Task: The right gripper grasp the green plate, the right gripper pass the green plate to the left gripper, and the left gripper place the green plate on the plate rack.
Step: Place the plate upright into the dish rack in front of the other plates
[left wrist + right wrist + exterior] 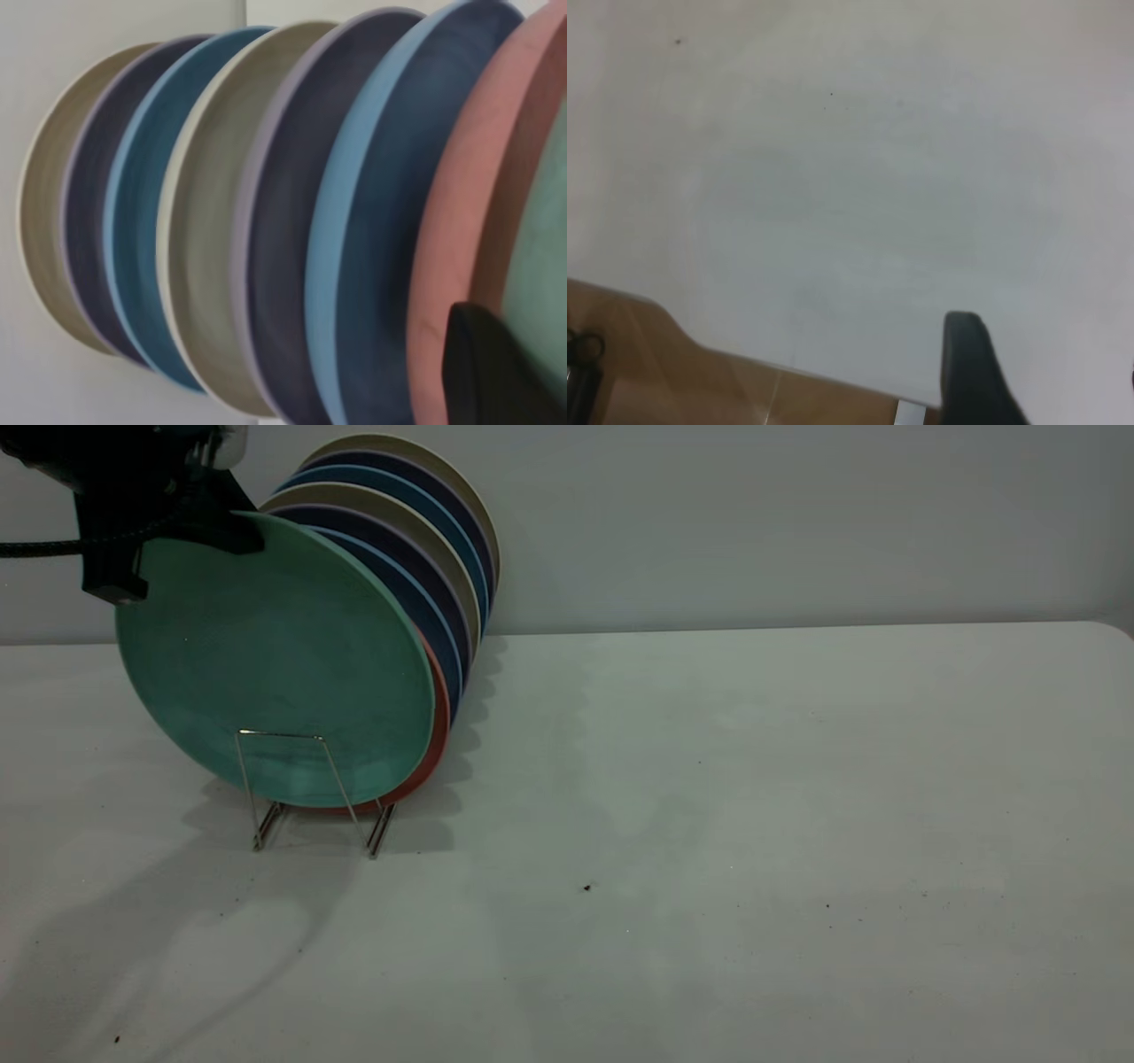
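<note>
Exterior view: round matte green plate (275,664) stands in wire plate rack (310,797).

The round teal-green matte plastic plate (275,664) hides most of the salmon-pink plate (437,726) behind it and all but the front loop of the thin silvery wire plate rack (310,788). The black left gripper (199,518) at that plate's upper rim is cut by the frame's top edge. The black right gripper (976,372) is out of the frame.

A lab bench — bare white table (753,779), blank wall (797,522).
</note>
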Available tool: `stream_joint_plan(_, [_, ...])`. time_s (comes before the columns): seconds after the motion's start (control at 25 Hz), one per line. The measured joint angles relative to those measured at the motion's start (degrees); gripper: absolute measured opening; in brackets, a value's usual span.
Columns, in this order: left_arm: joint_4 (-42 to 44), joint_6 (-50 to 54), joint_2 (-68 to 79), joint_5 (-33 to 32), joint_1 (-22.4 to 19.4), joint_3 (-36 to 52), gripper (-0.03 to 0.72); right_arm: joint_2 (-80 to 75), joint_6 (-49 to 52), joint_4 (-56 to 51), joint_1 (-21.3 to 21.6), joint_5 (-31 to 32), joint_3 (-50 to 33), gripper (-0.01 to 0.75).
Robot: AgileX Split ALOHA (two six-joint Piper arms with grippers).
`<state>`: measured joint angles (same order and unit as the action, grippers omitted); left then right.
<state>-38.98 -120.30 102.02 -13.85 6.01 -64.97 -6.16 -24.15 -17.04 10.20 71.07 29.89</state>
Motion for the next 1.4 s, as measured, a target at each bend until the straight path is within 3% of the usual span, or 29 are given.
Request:
stream_joint_plan(0.12, [-0.18,0.73,0.0,0.0,0.0,0.0,0.121,0.0,0.0,0.0,0.0,0.0,0.0,0.442])
stream_joint_plan(0.36, [-0.22,6.13,0.0,1.54,0.0,0.0,0.304,0.0,0.0,0.04,0.0,0.0,0.0,0.442])
stream_joint_plan(0.52, [-0.22,8.94,0.0,1.81,0.0,0.0,0.387,0.0,0.0,0.04,0.0,0.0,0.0,0.442])
stream_joint_plan(1.12, [0.19,16.78,0.0,-1.86,0.0,0.0,0.408,0.0,0.0,0.06,0.0,0.0,0.0,0.442])
stream_joint_plan(1.4, [0.31,20.47,0.0,-1.86,-0.07,0.0,0.451,0.0,0.06,0.86,0.0,0.0,0.0,0.442])
